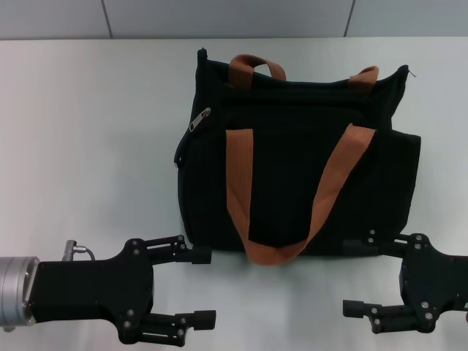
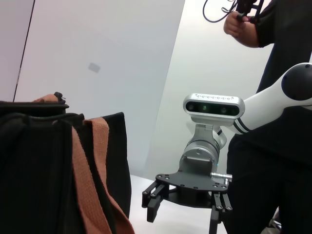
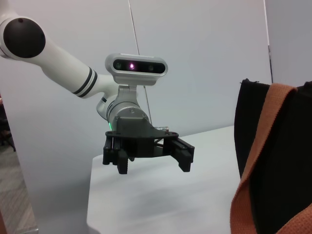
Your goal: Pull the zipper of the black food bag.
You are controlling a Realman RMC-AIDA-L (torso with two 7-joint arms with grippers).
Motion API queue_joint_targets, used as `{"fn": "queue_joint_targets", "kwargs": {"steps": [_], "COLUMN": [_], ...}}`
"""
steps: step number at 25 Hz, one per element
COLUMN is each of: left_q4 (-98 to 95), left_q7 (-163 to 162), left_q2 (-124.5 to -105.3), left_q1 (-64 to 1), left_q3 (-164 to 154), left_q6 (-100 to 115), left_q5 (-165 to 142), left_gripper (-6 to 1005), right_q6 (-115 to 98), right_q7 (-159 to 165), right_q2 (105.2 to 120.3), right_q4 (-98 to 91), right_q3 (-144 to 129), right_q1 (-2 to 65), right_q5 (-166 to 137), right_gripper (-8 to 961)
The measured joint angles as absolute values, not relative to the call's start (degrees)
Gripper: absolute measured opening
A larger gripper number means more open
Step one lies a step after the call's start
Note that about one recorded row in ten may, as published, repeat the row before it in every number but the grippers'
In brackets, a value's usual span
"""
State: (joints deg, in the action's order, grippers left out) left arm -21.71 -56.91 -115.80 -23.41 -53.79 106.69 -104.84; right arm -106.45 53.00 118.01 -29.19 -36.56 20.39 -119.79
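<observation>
The black food bag [image 1: 292,175] stands upright on the white table, its two orange-brown handles [image 1: 241,197] spread over its front. A silver zipper pull [image 1: 199,119] rests near the bag's upper left corner. My left gripper [image 1: 207,287] hovers open just off the bag's near left corner, touching nothing. By the near right corner my right gripper [image 1: 347,278] is open too, its upper finger close to the bag's edge. The left wrist view shows the bag [image 2: 39,170] and the right gripper [image 2: 183,212]. The right wrist view shows the bag [image 3: 282,161] and the left gripper [image 3: 153,163].
The white table [image 1: 88,146] stretches left of the bag and runs back to a grey panelled wall [image 1: 219,18]. A person in black [image 2: 278,146] stands behind the right arm in the left wrist view.
</observation>
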Motion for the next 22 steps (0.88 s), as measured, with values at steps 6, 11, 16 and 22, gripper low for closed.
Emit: {"fn": "queue_joint_targets", "kwargs": {"steps": [6, 11, 16, 22], "left_q4": [-22.1, -22.2, -22.5, -22.3], "left_q7": [-56.7, -56.6, -56.1, -56.4], "left_q2": [-116.12, -116.65, -117.15, -117.54], "left_q1": [-23.4, -24.1, -25.1, -24.8], "left_q3": [-53.2, -52.2, -49.1, -39.1], "left_q6": [107.1, 108.3, 113.3, 111.5], "left_q5": [-104.6, -104.2, -99.8, -90.8], "left_gripper": [801, 793, 786, 776], "right_q6": [-106.4, -106.4, -106.6, -106.9], "right_q7": [53.0, 53.0, 53.0, 53.0], "right_q2": [118.04, 118.04, 118.04, 118.04], "right_q4": [-29.1, -29.1, -29.3, -29.4], "right_q3": [-36.6, -36.6, -36.3, -36.2], "right_q1": [20.4, 20.4, 20.3, 20.0], "right_q5": [-119.8, -119.8, -119.8, -119.8], "right_gripper": [813, 813, 813, 813]}}
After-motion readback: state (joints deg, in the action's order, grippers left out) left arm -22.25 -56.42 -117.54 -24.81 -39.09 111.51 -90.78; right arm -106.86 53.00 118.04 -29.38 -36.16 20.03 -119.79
